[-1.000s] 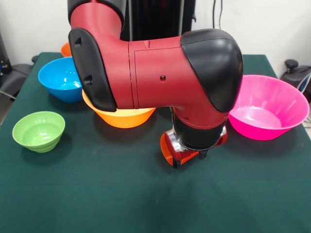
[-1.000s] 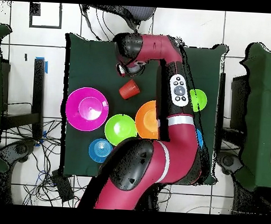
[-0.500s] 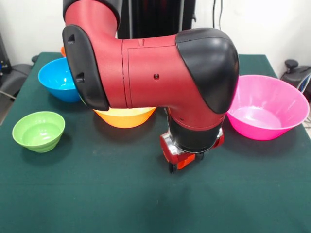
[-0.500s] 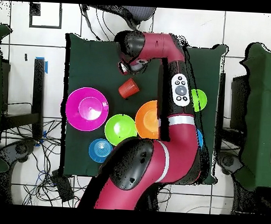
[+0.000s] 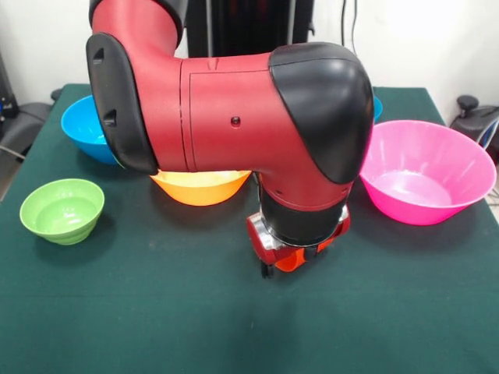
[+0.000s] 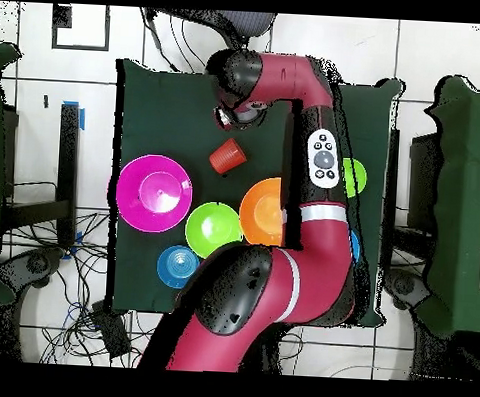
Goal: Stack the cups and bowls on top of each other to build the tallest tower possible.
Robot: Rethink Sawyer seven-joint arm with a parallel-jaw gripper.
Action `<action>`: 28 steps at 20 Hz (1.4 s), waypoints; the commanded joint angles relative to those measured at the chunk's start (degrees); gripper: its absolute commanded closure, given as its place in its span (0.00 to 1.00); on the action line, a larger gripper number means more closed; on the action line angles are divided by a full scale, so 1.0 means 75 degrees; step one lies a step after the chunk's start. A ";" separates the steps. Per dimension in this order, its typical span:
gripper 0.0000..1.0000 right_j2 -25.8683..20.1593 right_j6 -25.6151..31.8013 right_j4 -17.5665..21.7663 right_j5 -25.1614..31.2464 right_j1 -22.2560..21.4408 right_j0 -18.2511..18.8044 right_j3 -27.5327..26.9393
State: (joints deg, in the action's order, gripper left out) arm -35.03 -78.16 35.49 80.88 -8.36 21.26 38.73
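Gripper (image 6: 228, 116) fingers partly hidden under wrist, tips showing in front view, open. Cup (image 6: 227, 157) on its side just beside gripper, toward robot base in overhead, long axis roughly along table. No tower yet: pink bowl (image 5: 425, 171), orange bowl (image 5: 199, 187), green bowl (image 5: 61, 209), blue bowl (image 5: 86, 128) scattered apart.

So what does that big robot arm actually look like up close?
The arm is chunky, made of glossy dark red rounded shells with black caps at the joints. One link carries a pale grey oval button panel. Its hand sits under a black cylindrical wrist, mostly hidden.
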 commanded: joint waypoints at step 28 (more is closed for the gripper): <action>0.00 0.0494 0.0857 -0.0299 0.0489 -0.0174 0.0289 0.1273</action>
State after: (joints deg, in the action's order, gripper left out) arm -32.67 -78.16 33.90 82.63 -8.66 22.84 41.93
